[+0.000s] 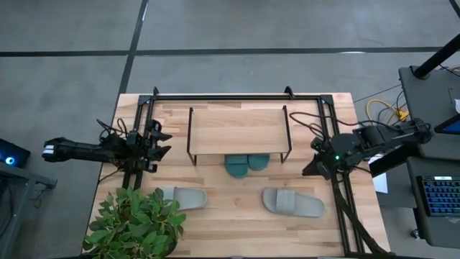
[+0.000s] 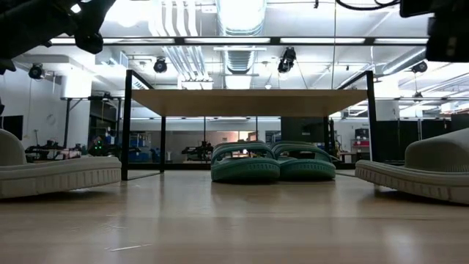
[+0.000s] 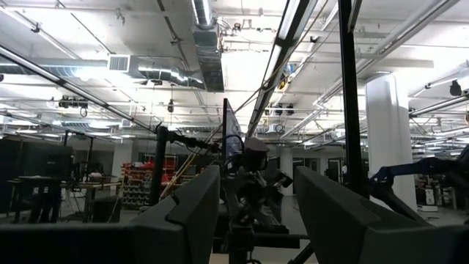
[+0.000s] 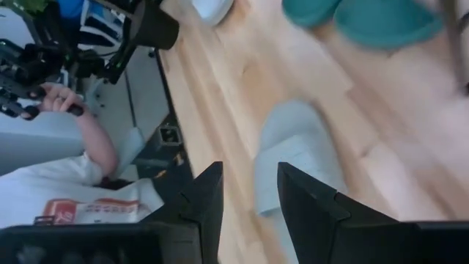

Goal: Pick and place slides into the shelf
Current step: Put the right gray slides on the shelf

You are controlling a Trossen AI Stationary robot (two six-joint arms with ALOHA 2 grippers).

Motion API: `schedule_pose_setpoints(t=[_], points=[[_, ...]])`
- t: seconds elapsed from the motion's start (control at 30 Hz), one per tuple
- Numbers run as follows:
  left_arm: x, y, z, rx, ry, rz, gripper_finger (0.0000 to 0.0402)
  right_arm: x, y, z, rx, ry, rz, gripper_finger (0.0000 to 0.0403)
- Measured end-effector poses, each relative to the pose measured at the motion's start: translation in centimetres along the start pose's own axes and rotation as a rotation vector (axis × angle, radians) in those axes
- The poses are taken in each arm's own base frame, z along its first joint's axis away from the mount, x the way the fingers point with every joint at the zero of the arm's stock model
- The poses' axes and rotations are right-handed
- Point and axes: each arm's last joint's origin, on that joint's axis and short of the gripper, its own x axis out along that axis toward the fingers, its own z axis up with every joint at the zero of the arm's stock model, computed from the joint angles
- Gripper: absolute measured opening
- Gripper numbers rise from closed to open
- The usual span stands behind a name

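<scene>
Your right gripper (image 4: 245, 194) hangs with its fingers parted and nothing between them, above the right-hand grey slide (image 4: 297, 158), over the right side of the table (image 1: 237, 219). Your left gripper (image 1: 159, 141) waits at the left edge of the table, beside the shelf's left end, its fingers also apart and empty, pointing out level into the room.

Look at the shelf (image 1: 237, 129): it stands at the back centre of the table, and under its top board the two teal slides (image 2: 271, 163) sit side by side, touching, their front ends poking out past the board's near edge. The two grey slides lie outside it on the bare table, one front left (image 1: 183, 197) near the potted plant (image 1: 136, 223), the other front right.
</scene>
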Motion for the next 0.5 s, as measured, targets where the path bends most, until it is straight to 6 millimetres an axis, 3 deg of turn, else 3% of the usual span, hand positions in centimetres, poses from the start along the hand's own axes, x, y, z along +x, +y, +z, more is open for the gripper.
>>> schedule_pose_setpoints(t=[0.5], points=[[0.0, 0.0, 0.0, 0.0, 0.001, 0.0, 0.0164, 1.4, 1.8, -3.8, 0.076, -0.022, -0.074, 0.0121]])
